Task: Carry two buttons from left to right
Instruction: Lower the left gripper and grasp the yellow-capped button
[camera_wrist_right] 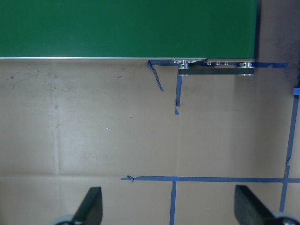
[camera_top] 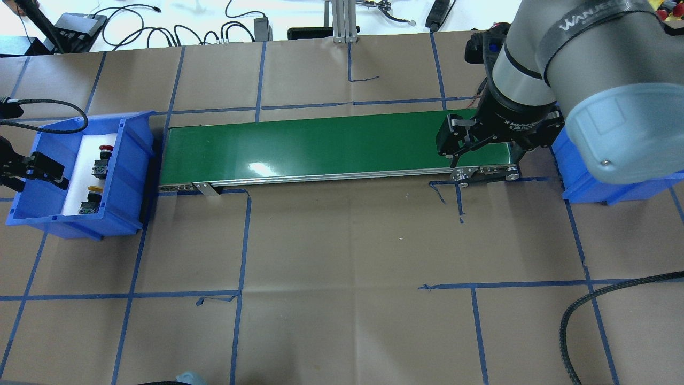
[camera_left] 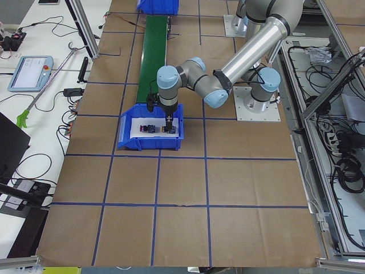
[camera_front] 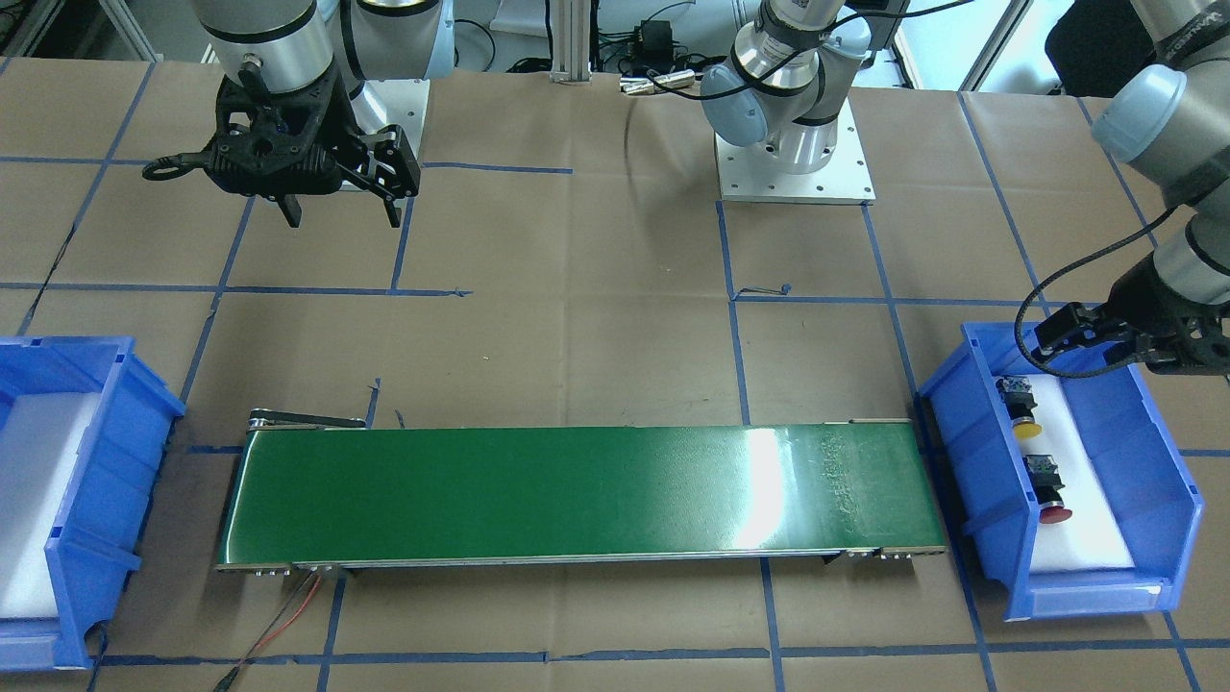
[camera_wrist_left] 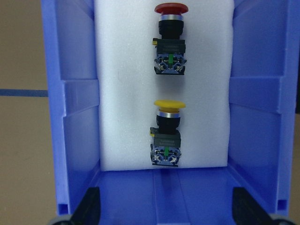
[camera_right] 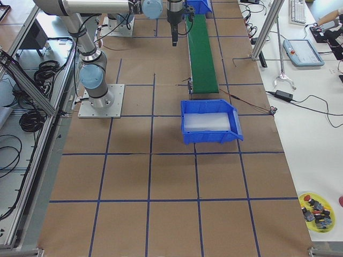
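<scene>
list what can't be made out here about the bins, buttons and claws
- the right bin: in the overhead view it is mostly hidden by the right arm; the front-facing view cuts it off at the frame edge.
- the left claw: its wrist view shows only the fingertips; the overhead view cuts off its body at the left edge.
- lettering on the yellow button and red button: too small to read.
- parts in the yellow dish, right side view: too small to identify.

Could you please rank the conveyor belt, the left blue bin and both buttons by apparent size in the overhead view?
1. conveyor belt
2. blue bin
3. red button and yellow button, alike in size, so unranked
</scene>
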